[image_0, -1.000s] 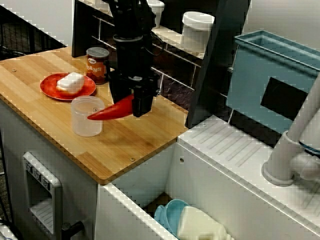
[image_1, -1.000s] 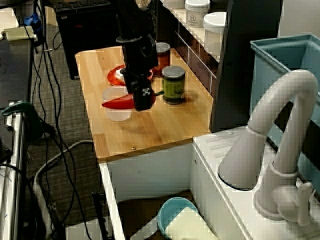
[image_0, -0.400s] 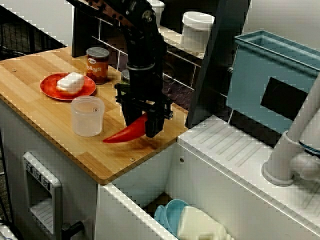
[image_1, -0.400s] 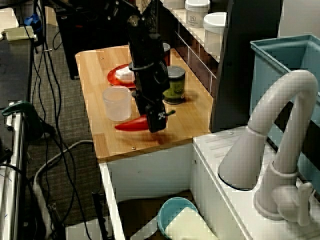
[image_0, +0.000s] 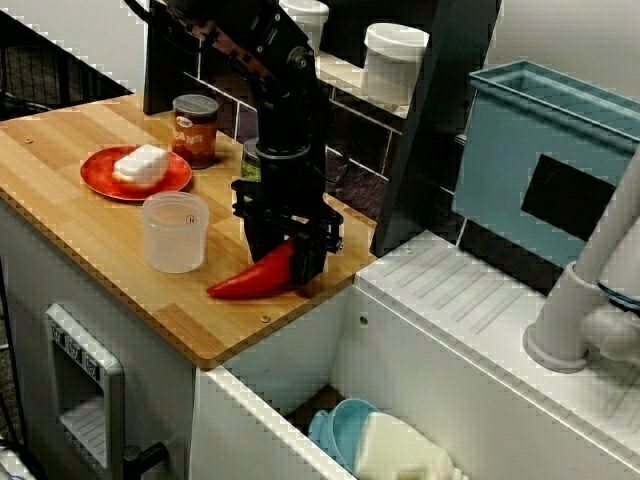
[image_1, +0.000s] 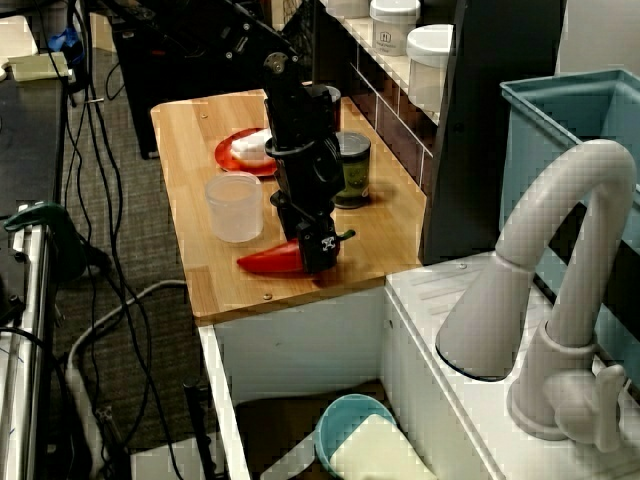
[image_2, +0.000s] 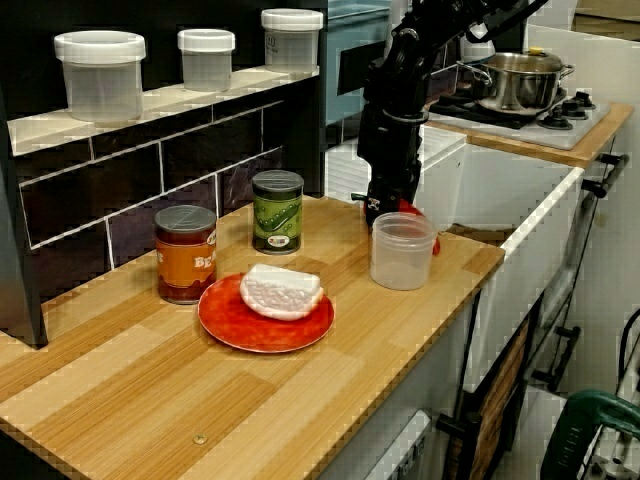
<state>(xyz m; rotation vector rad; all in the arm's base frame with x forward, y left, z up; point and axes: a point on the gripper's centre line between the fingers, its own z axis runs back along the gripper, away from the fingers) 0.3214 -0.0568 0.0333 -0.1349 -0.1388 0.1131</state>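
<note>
Red pepper (image_0: 250, 282) sits at the near right corner of the desk (image_0: 80, 230), its thick stem end clamped in the end effector (image_0: 290, 262) and its pointed tip aimed toward 8 o'clock in the front view. The body lies nearly flat and very low. The tip rests on the wood.

From left to right in the front view come a red plate (image_0: 100, 182) bearing a white block (image_0: 140, 165), with an orange can (image_0: 194, 130) at its 2 o'clock. Next is a clear plastic cup (image_0: 175, 232), just beside the pepper's tip at its 10 o'clock but not touching it. A green can (image_1: 352, 168) stands behind the arm, at 12 o'clock from the pepper in the sink-side view. Further right the desk ends at a sink basin holding a blue bowl (image_0: 340, 425), with a white faucet (image_1: 560, 260) beyond it.

The end effector is narrowed onto the pepper, its jaws pinching the broad shoulder.

The pepper looks light, smooth-skinned and glossy, so likely slippery. It also tapers, so a hold near the tip would probably slide off. The wide stem end looks like the firmest place for a grip, with moderate squeeze, since the hollow body may dent.
</note>
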